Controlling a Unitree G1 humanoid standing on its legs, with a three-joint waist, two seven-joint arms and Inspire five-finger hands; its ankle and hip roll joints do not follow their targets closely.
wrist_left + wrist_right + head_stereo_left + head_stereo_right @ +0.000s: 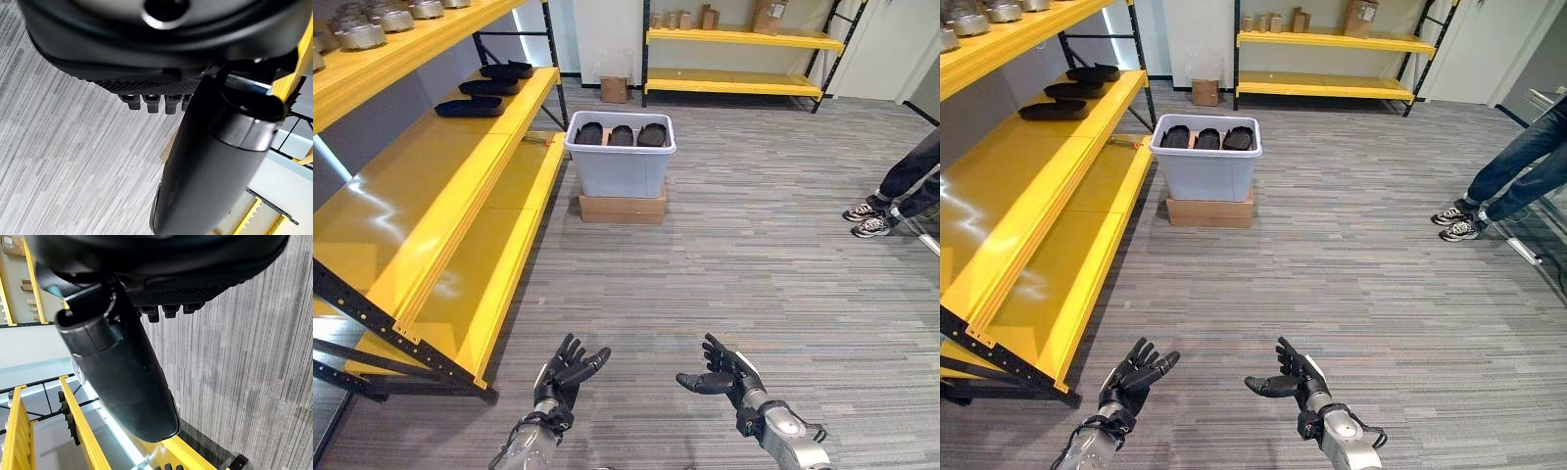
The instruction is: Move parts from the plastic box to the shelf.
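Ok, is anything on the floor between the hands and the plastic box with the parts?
Nothing visible. Bare carpet runs from the left hand and right hand, both open and empty, up to the box on its cardboard carton. The person stands well off to the right.

Floor (pixel 724 264): grey striped carpet tiles. Flat cardboard box (pixel 623 207) sits on it, under the tub. A smaller cardboard box (pixel 614 89) stands on the floor against the far wall. Second yellow rack (pixel 744 61) along the far wall, two levels; upper level carries small brown jars (pixel 672 20) and a larger brown carton (pixel 768 15). A person's legs in dark trousers (pixel 913 174) enter from the right edge, with black-and-white sneakers (pixel 868 218) on the carpet.
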